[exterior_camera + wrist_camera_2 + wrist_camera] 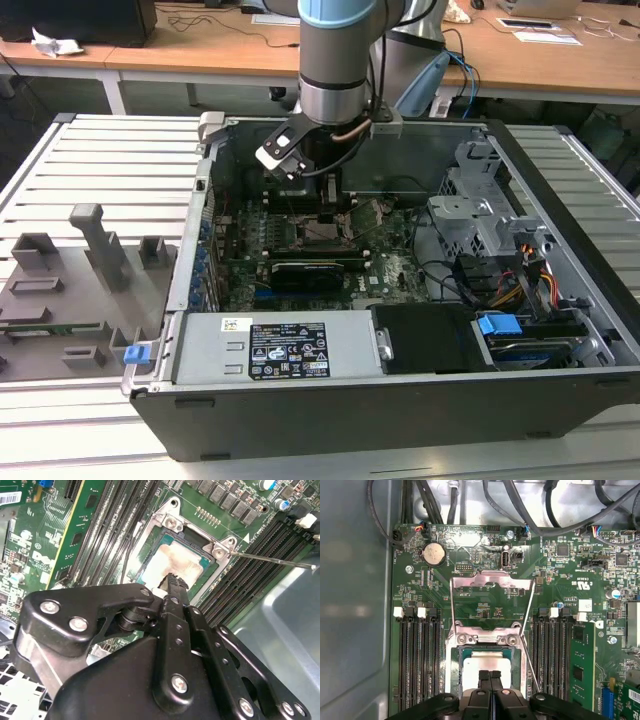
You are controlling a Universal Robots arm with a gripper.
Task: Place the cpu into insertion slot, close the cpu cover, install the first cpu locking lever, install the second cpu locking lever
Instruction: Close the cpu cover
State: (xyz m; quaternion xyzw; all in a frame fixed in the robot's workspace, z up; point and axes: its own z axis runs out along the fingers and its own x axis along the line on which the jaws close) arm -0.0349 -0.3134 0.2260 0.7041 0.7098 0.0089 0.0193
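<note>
The cpu (487, 664) lies flat in the insertion slot (455, 672), its silvery-beige face up; it also shows in the second wrist view as the cpu (175, 560). My gripper (490, 676) is right over the chip with its two fingers pressed together, and the gripper (172, 580) tip is at or just above the chip's face. The cpu cover (490, 579) stands open, swung up away from the slot. A thin locking lever (532, 645) sticks up free beside the slot, also seen as the lever (272, 560). In the exterior view the gripper (330, 208) hangs inside the open computer case.
Long black memory slots (415, 660) flank the socket on both sides. Black cables (520, 510) hang past the board's far edge. The case wall (355, 605) is close. In the exterior view, a black card (305, 272), power supply (280, 350), drive cage (480, 215) and grey fixture plate (60, 290) surround the work.
</note>
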